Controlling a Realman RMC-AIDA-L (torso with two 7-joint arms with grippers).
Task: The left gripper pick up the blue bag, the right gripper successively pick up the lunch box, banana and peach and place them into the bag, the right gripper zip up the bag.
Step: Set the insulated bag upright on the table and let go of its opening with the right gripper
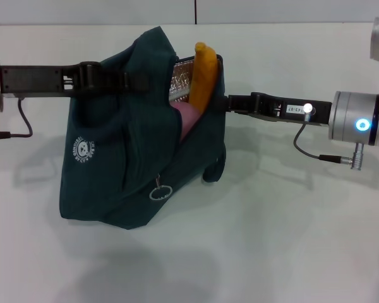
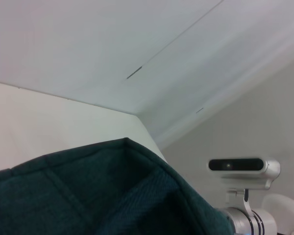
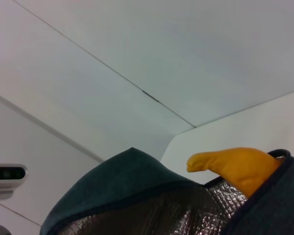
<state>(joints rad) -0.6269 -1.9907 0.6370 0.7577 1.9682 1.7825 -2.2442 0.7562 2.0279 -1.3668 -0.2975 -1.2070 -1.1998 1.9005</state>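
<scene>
The left gripper (image 1: 127, 82) pinches the blue bag (image 1: 114, 170) by its top, above the table (image 1: 290, 240). The banana (image 1: 203, 74) and peach (image 1: 191, 120) sit inside. The right gripper (image 1: 230, 103) touches the rim; its grip can't be made out.

Head view above, wrist views upward beside the blue bag (image 1: 126, 145)

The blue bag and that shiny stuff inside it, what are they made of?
The blue bag looks like soft matte woven cloth: it folds and shows stitched seams. The lining looks like silver foil, glinting with a fine quilted grid. The ring zip pull seems to be metal.
</scene>
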